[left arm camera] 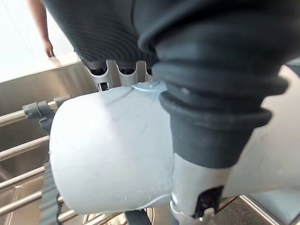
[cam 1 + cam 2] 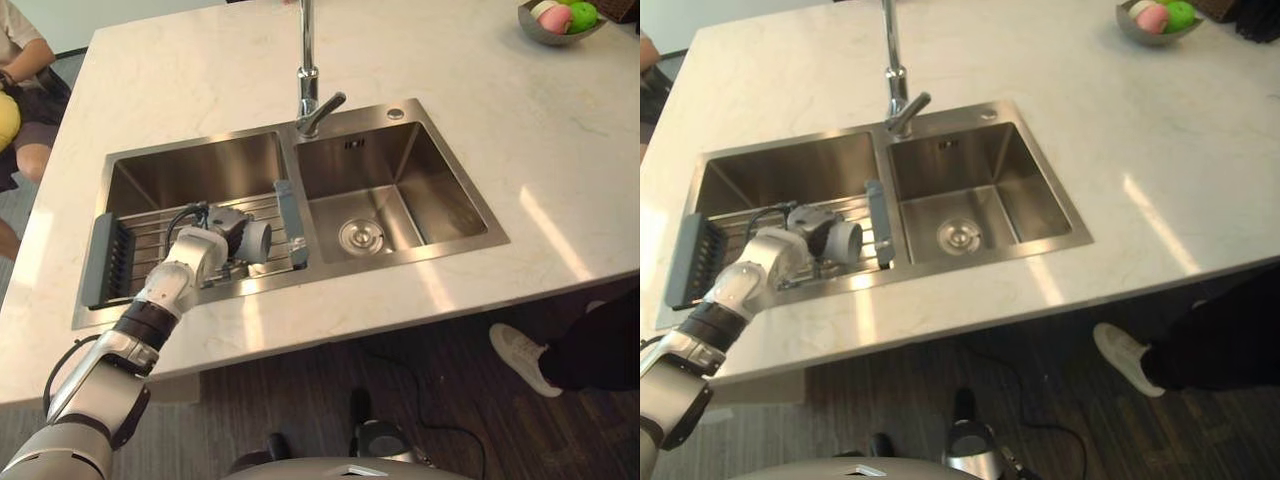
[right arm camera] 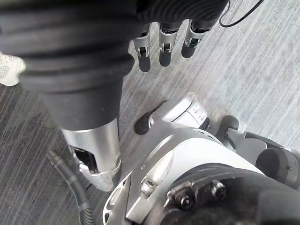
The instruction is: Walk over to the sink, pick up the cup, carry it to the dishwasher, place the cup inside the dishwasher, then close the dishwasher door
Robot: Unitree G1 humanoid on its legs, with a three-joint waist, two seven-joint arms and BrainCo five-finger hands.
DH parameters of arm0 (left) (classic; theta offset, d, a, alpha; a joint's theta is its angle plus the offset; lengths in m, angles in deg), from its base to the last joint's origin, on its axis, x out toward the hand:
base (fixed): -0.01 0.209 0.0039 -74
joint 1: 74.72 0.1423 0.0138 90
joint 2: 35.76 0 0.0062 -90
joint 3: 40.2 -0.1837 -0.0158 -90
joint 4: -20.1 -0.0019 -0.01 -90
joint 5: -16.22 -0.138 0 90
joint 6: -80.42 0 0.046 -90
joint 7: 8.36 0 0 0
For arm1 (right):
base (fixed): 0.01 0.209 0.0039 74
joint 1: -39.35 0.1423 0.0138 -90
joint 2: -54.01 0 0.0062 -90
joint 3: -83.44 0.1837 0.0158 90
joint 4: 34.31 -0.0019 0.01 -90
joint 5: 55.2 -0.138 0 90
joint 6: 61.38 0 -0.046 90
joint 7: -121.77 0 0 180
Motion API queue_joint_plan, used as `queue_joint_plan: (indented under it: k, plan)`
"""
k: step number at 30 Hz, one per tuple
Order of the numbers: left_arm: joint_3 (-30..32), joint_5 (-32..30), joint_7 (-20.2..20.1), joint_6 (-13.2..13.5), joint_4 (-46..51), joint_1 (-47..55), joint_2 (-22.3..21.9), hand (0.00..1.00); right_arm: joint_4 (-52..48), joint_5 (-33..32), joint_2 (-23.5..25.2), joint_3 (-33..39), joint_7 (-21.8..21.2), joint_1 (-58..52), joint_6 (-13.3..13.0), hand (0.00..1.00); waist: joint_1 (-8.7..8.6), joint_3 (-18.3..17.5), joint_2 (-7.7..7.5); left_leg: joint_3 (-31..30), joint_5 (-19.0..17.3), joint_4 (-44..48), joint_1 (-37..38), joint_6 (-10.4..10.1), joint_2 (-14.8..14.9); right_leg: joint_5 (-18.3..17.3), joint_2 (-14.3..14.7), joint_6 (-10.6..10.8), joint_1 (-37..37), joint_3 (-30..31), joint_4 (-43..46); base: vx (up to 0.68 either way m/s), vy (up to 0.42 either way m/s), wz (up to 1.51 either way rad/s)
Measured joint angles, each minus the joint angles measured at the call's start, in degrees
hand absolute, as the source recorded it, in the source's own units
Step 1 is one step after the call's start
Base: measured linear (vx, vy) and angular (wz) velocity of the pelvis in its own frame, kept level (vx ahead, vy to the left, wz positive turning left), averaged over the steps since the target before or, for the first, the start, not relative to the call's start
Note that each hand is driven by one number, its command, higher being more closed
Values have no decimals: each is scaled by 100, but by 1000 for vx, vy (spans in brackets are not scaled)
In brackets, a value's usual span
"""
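Evidently the left hand [image 2: 212, 238] is curled round the pale cup [image 2: 258, 240] — gripped sideways over the rack [image 2: 140, 240] in the left basin of the sink [image 2: 440, 190], probably to lift it clear. Right hand [image 3: 165, 47] hangs slack, fingers relaxed.

The sink [image 2: 400, 170] is brushed steel with a satin sheen. The faucet [image 2: 306, 60] at upper centre is mirror-bright chrome. The tabletop [image 2: 200, 70] looks like pale veined stone, smooth and faintly glossy. The cup [image 1: 108, 150] is pale, matt and smooth. The rack [image 2: 100, 260] at left has thin metal rods and dark matt plastic ends. The floor [image 2: 300, 390] along the bottom is dark wood-grain planking.
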Motion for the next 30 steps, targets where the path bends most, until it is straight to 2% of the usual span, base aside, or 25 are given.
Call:
queue_joint_plan:
  k: [5, 10, 12, 15, 19, 24, 25, 27, 28, 30]
  plan:
    - [-91, 598, 74, 59, 37, -44, 203, 100, -12, -2, -7, -42, 2, 0, -1, 0, -7, 11, 17, -9, 0, -8, -2, 0, 0, -7, 0, 0, 0, -12, 0, 0, 0, 0]
    - [-177, 1341, 803, -505, 339, 210, 362, 100, -16, -72, -16, -54, 9, -1, 3, 0, 9, 35, 55, -59, 1, -12, -14, 1, 0, -19, -1, -3, 10, -55, 0, 0, 0, 2]
    - [-50, 1606, 1083, -587, 403, 374, 445, 100, -20, -178, -16, -74, 13, -7, 8, 0, 12, 35, 57, -103, 4, -9, -27, 4, 3, -29, -1, -16, 20, -99, 0, -2, -1, 10]
    - [520, 2154, 1468, -535, 547, 828, 596, 100, -85, -235, -37, -162, 16, -27, 36, 0, 71, 35, 58, -186, 16, 6, -70, 5, 11, -42, -2, -16, 26, -182, 0, -1, -3, 14]
    - [1208, 2680, 1961, -415, 1198, 1166, 861, 100, -189, -233, -32, -151, 19, -136, 121, 0, 341, 34, 60, -324, 20, 69, -120, 8, 11, -43, -14, -15, 79, -365, 1, -1, 3, 19]
    - [2488, 3368, 2898, -421, 1880, 1263, 1127, 100, -188, -165, -13, 11, 14, -144, 210, 0, 687, 24, 71, -596, 68, 95, -139, 38, -30, -45, -62, -16, 219, -697, -1, -28, 13, 25]
    - [2511, 3376, 2911, -421, 1886, 1263, 1130, 100, -188, -165, -13, 12, 14, -143, 213, 0, 692, 23, 71, -598, 69, 95, -142, 38, -31, -45, -63, -16, 219, -701, -1, -38, 19, 20]
    - [3085, 3673, 3334, -303, 1941, 1334, 1317, 100, -186, -150, -16, 82, 14, -143, 269, 0, 820, 5, 89, -733, 150, 81, -231, 27, -45, -48, -87, -23, 211, -847, -1, -44, 5, 27]
    - [3140, 3700, 3359, -284, 1941, 1352, 1321, 100, -187, -147, -16, 90, 14, -143, 270, 0, 828, 2, 93, -746, 156, 80, -236, 29, -45, -50, -87, -25, 213, -863, -1, -38, -3, 24]
    - [3447, 3901, 3636, -76, 1923, 1538, 1322, 100, -186, 89, -16, 246, -2, -143, 283, 0, 930, -14, 116, -814, 191, 84, -257, 2, -38, -57, -83, -53, 234, -937, 0, -23, -4, 15]
